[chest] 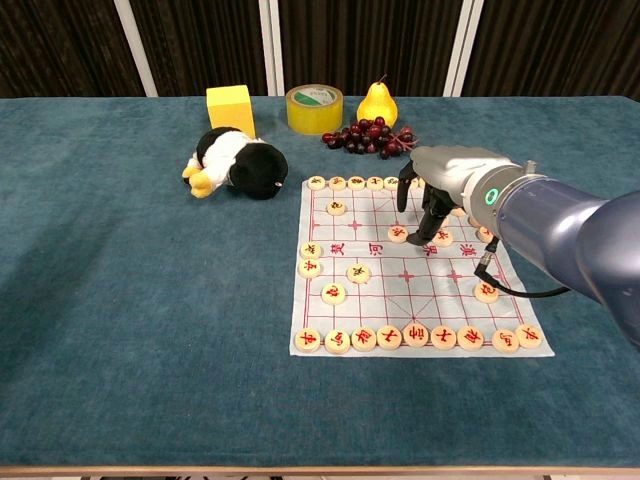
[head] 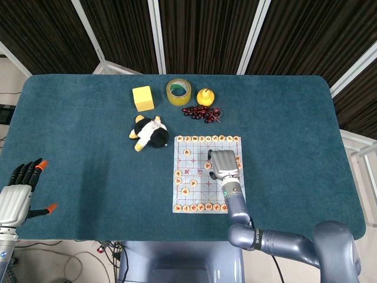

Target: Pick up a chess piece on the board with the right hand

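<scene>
The chess piece (chest: 398,233) sits on the board (chest: 380,290) right under the right hand (chest: 432,190), whose downturned fingers hold nothing, and a clumsy pinch could knock its neighbour.

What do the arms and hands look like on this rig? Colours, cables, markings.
Right arm: glossy blue-grey metallic shell with a lit green ring. Right hand: silver-grey back, black fingers; a thin black cable loops below the wrist. Left hand: same silver back and black fingers, with orange fingertips.
</scene>
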Motion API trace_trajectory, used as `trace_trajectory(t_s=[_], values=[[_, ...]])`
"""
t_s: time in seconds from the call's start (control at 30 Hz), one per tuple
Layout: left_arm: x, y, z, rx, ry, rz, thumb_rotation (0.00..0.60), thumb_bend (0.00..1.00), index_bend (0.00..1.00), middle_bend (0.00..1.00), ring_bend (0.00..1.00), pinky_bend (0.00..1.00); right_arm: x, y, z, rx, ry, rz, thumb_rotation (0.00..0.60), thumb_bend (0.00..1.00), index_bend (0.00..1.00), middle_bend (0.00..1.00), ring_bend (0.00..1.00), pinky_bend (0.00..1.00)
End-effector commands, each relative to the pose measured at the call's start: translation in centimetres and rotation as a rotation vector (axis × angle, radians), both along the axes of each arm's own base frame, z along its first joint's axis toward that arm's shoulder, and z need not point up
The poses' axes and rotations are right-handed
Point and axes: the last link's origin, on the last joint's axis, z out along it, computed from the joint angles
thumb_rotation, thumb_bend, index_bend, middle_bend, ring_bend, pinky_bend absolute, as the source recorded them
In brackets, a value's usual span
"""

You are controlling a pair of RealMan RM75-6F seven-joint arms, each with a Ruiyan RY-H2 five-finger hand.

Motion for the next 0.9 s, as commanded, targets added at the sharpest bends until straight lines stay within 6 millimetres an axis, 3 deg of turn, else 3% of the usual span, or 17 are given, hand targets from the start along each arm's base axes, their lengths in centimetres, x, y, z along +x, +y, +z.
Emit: trace_trajectory(t_s=[0.03, 0.9], values=[[0.0, 0.0, 0.0, -0.002, 0.000, 0.001, 0.600, 0.00, 0.00, 0.00, 0.00, 0.00, -0.3, -0.1, -0.3, 0.001, 0.001, -0.011, 0.600, 0.34, 0.41, 0.92, 0.96, 0.80], [0.0, 0.1, 0.0, -0.001, -0.009, 0.010, 0.600, 0.00, 0.00, 0.00, 0.00, 0.00, -0.2, -0.6, -1.9, -0.005, -0.022, -0.028, 0.600, 0.39, 0.44, 0.92, 0.96, 0.80]])
